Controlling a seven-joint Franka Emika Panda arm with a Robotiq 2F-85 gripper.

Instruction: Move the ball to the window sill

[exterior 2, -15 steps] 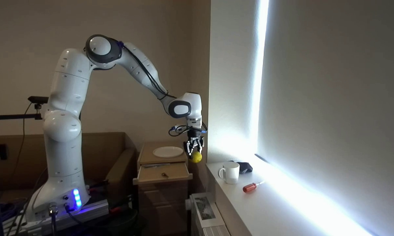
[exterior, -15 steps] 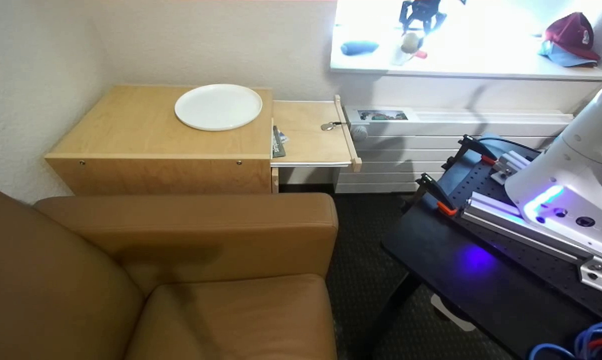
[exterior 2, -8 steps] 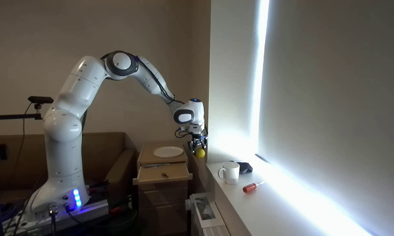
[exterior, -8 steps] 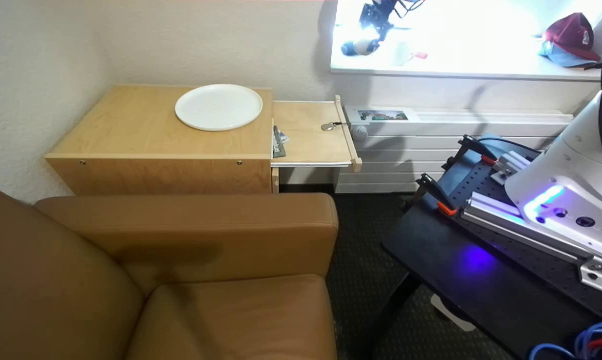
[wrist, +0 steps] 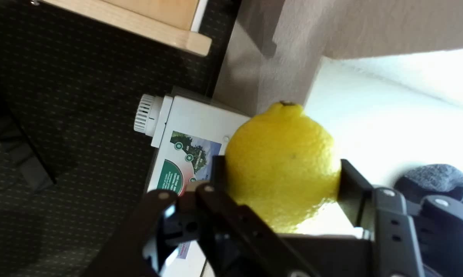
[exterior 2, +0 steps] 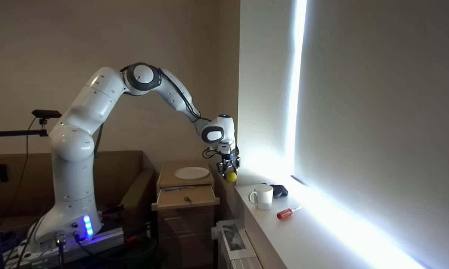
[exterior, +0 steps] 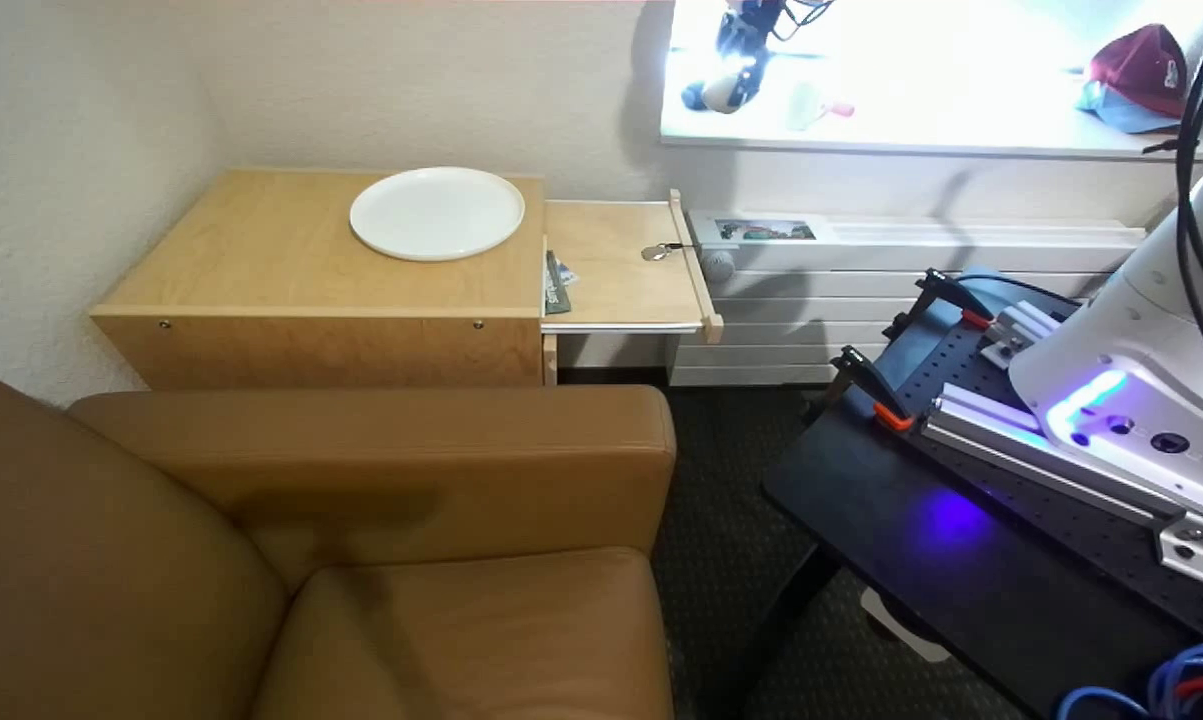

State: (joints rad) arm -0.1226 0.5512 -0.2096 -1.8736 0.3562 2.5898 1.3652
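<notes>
While the gripper (exterior 2: 230, 172) holds the yellow ball (wrist: 283, 163) aloft near one end of the window sill (exterior 2: 284, 239), I treat the load as a lemon: the wrist view shows a stem-like nub (wrist: 288, 103). The two fingers (wrist: 356, 188) pinch it from opposite sides near its widest part, which I judge the correct hold. Expect low weight, a firm, slightly yielding body and a waxy rind that may slip under light contact. Apply moderate pressure; do not grip at the nub.
</notes>
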